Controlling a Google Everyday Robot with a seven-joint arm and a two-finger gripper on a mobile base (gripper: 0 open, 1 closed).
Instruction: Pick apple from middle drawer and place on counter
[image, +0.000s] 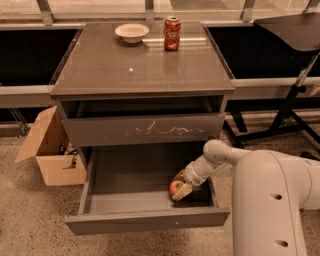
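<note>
Apple (174, 187) sits lower centre of frame, in right front part of open middle drawer (130, 197). Gripper (181, 184) right against it, apple on its frame-left side. Clamped or loose: cannot tell. Counter (140, 65) directly above, upper frame.

The counter (140, 70) gleams, a glossy, glass-like grey-brown top throwing back bright reflections. Below it, the upper drawer front (145, 131) is matt grey metal marred by white scratches, while the middle drawer (145, 220) shows plain, smooth grey metal. Down inside that drawer, at its right side, sits the gripper (181, 189), pale and smooth, right against the apple (174, 187) with its lightly shiny red-yellow skin. The arm (265, 200) looks like matt white plastic. The box (47, 150) is rough brown cardboard; the floor (30, 220) is speckled stone.
</note>
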